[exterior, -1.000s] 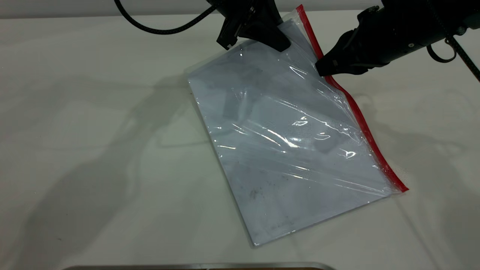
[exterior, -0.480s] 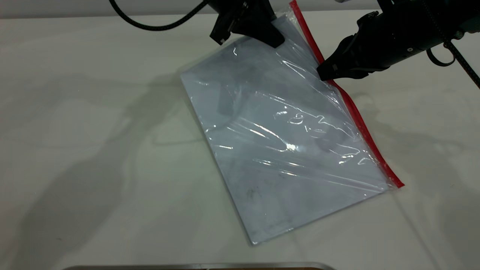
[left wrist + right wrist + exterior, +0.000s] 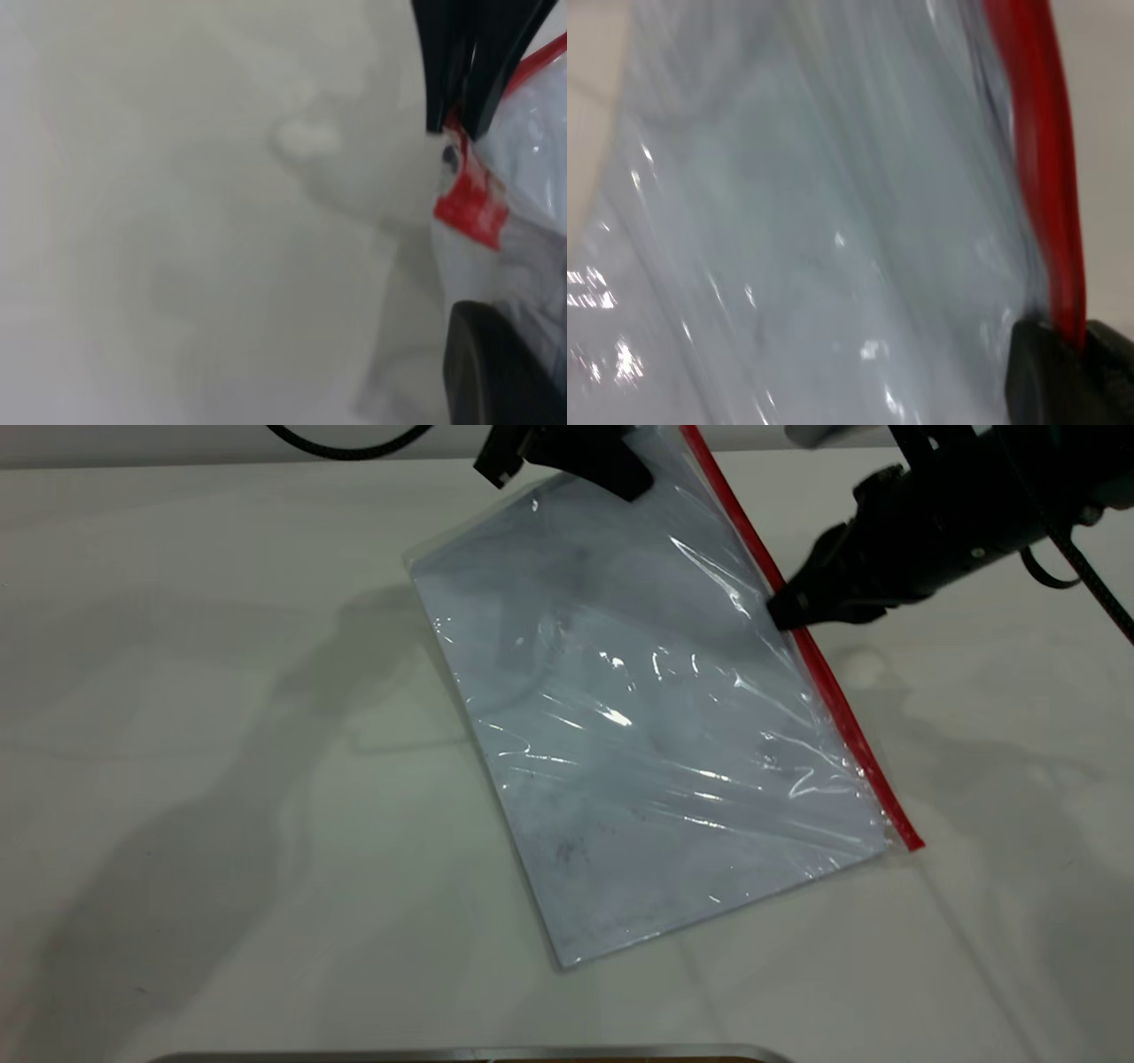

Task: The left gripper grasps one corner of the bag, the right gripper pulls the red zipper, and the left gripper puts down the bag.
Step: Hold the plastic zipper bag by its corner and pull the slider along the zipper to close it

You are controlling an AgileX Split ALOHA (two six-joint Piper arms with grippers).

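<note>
Left claw (image 3: 611, 474) raised and clamped; right claw (image 3: 788, 609) pinched closed.

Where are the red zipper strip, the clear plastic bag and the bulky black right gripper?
red zipper strip (image 3: 837, 707): exterior view, mid-length.
clear plastic bag (image 3: 647, 735): exterior view, centre of its face.
bulky black right gripper (image 3: 784, 611): exterior view, fingertips at the strip.

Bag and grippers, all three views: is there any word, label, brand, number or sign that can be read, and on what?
None can be read.
The bag: the sheet inside carries only grey smudges, no lettering.
The red zipper: plain, no print.
The left gripper and right gripper: no legible marking.
</note>
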